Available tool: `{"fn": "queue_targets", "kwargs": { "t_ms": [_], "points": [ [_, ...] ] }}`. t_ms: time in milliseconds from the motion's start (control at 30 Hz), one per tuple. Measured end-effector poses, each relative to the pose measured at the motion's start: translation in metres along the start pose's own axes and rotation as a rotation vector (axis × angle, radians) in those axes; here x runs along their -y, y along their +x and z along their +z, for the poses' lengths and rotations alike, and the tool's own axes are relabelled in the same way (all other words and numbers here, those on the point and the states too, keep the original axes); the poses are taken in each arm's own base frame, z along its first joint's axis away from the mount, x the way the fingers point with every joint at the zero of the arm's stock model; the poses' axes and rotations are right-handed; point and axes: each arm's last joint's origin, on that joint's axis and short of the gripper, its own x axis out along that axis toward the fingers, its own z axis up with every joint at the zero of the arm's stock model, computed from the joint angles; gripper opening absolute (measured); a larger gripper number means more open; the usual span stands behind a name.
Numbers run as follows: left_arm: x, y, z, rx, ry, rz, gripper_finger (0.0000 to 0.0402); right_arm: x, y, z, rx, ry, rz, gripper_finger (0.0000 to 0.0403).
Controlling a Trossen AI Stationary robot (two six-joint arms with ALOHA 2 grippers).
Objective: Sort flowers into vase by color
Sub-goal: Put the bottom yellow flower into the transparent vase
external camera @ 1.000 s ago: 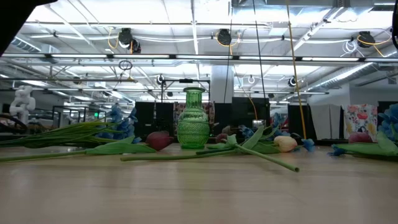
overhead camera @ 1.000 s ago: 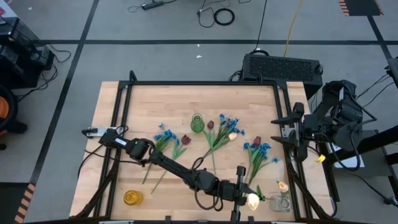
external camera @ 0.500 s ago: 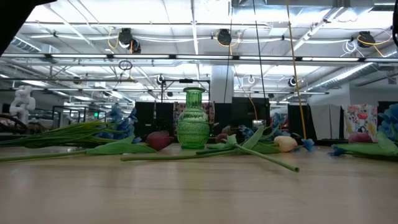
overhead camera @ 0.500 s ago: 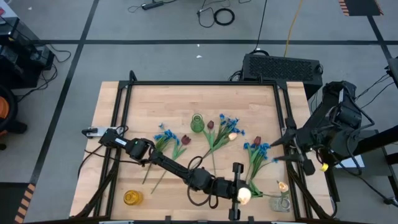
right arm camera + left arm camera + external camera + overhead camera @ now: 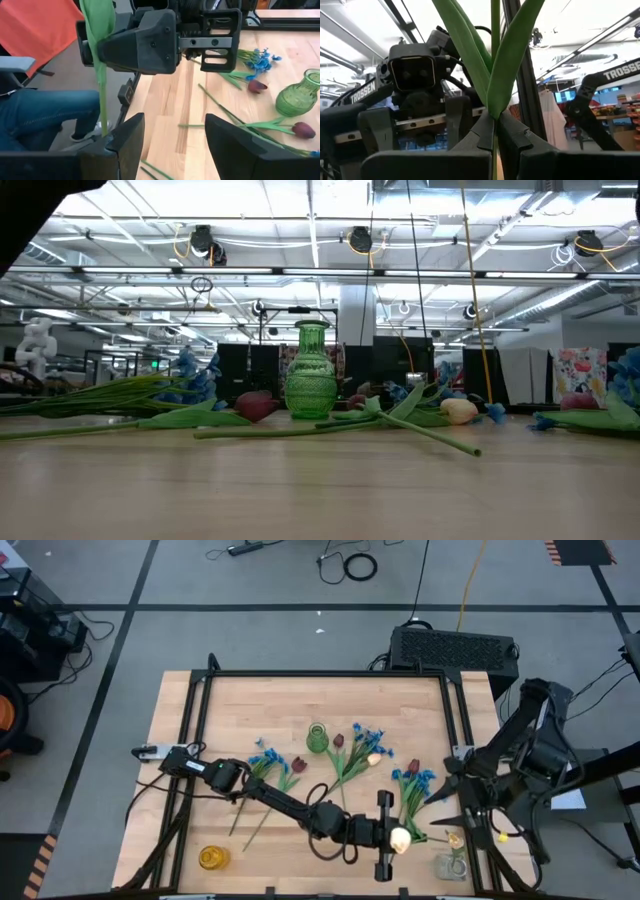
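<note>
My left end effector [image 5: 397, 839] clamps one cream-yellow tulip [image 5: 399, 837]; right end effector [image 5: 172, 135] gapes empty; most flowers [image 5: 352, 755] remain on the counter [image 5: 250, 700].

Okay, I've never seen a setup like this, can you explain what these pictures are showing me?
Two robot arms work at a wooden table, filmed from overhead, from table height and from each wrist. Loose artificial flowers lie around a green glass vase; an amber vase and a clear vase stand near the front edge. The left gripper, fingers shut, holds a cream-yellow tulip by its stem. The right gripper, fingers open, faces it from the table's right side; through its own camera, the held stem hangs just ahead.
</note>
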Motion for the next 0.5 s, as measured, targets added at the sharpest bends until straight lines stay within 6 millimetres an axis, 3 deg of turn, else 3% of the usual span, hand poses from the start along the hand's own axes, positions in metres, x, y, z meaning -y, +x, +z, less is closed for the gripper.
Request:
{"fn": "queue_targets", "kwargs": {
  "t_ms": [500],
  "points": [
    [0.004, -0.001, -0.003, -0.061, 0.003, 0.064, 0.0009, -0.013, 0.009, 0.003, -0.012, 0.056, 0.103, 0.0201]
  ]
}}
